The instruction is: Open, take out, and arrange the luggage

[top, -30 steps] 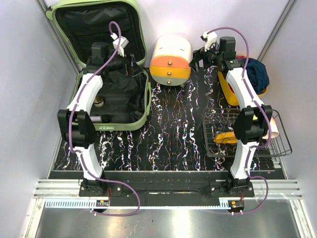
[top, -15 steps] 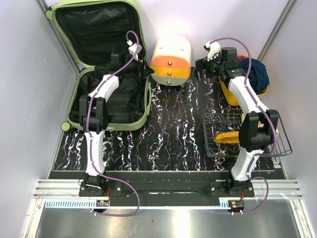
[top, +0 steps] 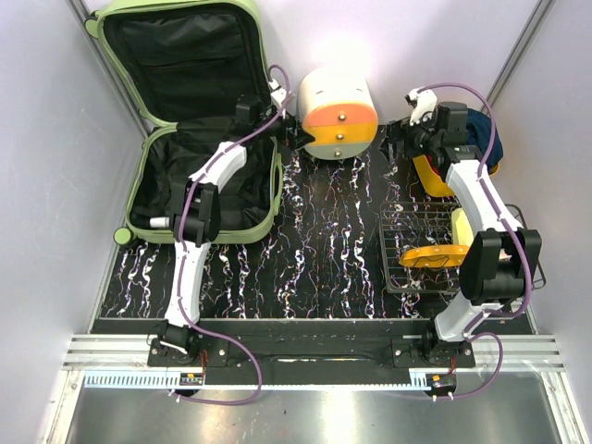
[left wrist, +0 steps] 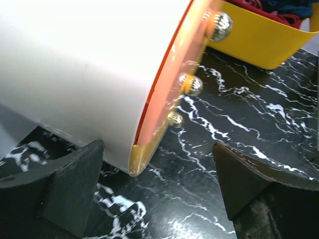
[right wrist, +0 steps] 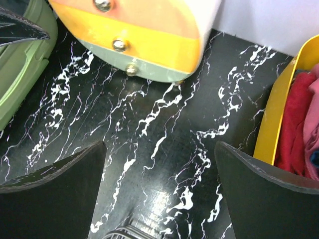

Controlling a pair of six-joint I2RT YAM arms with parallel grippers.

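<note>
The luggage (top: 176,65) lay open at the surface's far-left corner. The left end effector (top: 294,132), spread wide, had swung out of it against the drawer box (top: 340,109), which had shifted right. The right end effector (top: 401,141), also wide, hovered nearby. Unpacking seemed paused.

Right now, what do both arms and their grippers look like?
The left arm and right arm match: white shells, black joint housings, a purple cable looping to a white plug by each wrist. The left gripper and right gripper have matte black wedge fingers.
</note>
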